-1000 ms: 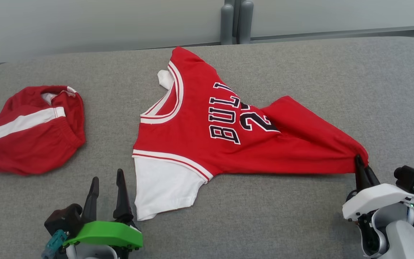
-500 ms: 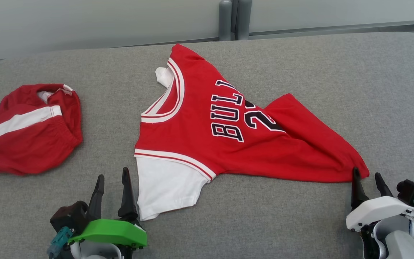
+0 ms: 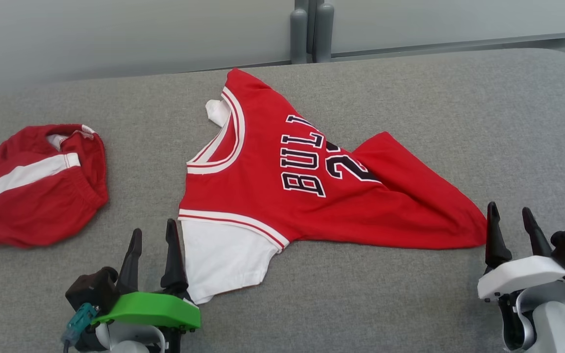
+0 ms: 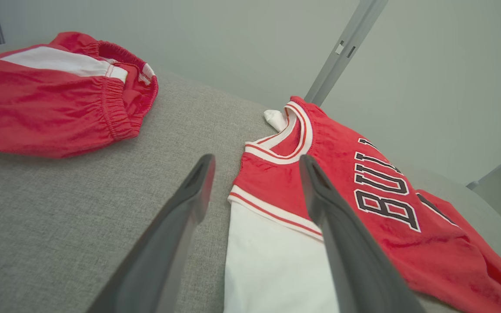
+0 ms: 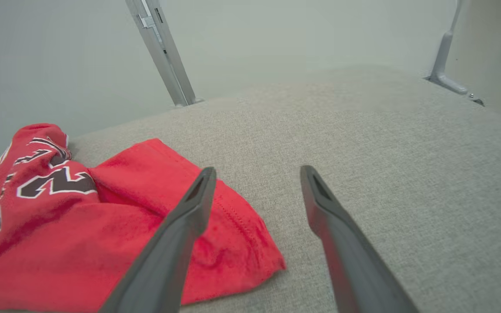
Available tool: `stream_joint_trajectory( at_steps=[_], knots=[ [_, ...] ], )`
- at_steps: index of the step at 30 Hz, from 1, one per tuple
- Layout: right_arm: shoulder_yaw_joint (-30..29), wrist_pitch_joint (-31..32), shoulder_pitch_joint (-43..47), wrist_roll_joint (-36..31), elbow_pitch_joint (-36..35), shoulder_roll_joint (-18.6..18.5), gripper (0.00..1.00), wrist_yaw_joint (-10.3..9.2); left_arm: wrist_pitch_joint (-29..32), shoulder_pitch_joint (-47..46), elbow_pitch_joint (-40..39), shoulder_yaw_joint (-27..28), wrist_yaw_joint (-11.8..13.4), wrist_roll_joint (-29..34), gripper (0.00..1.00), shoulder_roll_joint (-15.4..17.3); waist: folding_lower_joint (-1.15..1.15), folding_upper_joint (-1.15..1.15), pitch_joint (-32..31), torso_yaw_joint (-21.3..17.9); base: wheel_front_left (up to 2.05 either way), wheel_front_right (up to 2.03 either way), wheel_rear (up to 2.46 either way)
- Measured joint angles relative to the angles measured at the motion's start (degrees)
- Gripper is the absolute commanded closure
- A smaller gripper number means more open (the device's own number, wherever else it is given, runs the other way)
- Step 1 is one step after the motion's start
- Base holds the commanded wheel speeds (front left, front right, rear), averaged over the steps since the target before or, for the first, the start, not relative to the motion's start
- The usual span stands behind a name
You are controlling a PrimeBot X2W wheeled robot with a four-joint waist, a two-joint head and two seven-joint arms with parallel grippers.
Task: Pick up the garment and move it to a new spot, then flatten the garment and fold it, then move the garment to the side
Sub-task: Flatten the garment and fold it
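The jersey [image 3: 282, 191] lies crumpled mid-scene on the table [image 3: 410, 88]. A fold hides the end of its lettering and number, and its far sleeve [image 3: 216, 110] is mostly tucked under. The shorts [image 3: 32, 196], at the left, are cut off by the head view's edge. There are two garments and two grippers. The left gripper [image 3: 154, 226], spread and empty, is just beside the near sleeve [image 3: 223, 260]. The right gripper [image 3: 509, 208], also spread and empty, is just right of the hem corner [image 3: 476, 235].
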Motion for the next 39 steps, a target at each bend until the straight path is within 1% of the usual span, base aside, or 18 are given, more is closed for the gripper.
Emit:
stream_joint_trajectory(
  at_steps=[3, 8, 11, 22, 29, 39],
  knots=[
    [1.3, -0.1, 0.5, -0.9, -5.8, 0.1, 0.0, 0.0, 0.0, -0.2, -0.2, -0.1, -0.7, 0.1, 0.0, -0.1, 0.0, 0.0, -1.1, -0.2, 0.0, 0.0, 0.0],
    [3.3, 1.3, 2.3, -2.8, -12.0, -0.1, 0.0, 0.0, -0.1, -0.7, 0.2, -0.6, -1.6, 1.0, 0.0, 0.2, 0.0, 0.0, -3.0, -0.2, 0.0, 0.0, 0.0],
    [4.4, 2.7, 3.5, -4.0, -15.7, -0.1, 0.0, 0.0, -0.1, -0.7, 0.9, -1.0, -1.6, 1.8, 0.0, 0.8, 0.0, 0.0, -4.3, 0.0, 0.0, 0.0, 0.0],
    [4.3, 5.7, 10.5, -7.5, -26.1, 0.5, 0.0, 0.0, -0.1, 1.6, -0.2, -2.3, -1.8, 3.4, 0.0, 2.1, 0.0, 0.0, -8.8, 0.8, 0.0, 0.0, 0.0],
    [4.4, 6.5, 13.8, -8.4, -29.0, 1.1, 0.0, 0.0, -0.1, 4.5, -0.9, -2.5, -1.0, 4.6, 0.0, 3.6, 0.0, 0.0, -10.3, 0.8, 0.0, 0.0, 0.0],
    [4.7, 6.7, 14.9, -8.2, -29.0, 1.3, 0.0, 0.0, -0.1, 5.9, -2.1, -2.6, -1.0, 4.6, 0.0, 4.2, 0.0, 0.0, -10.6, 0.4, 0.0, 0.0, 0.0]
  ],
)
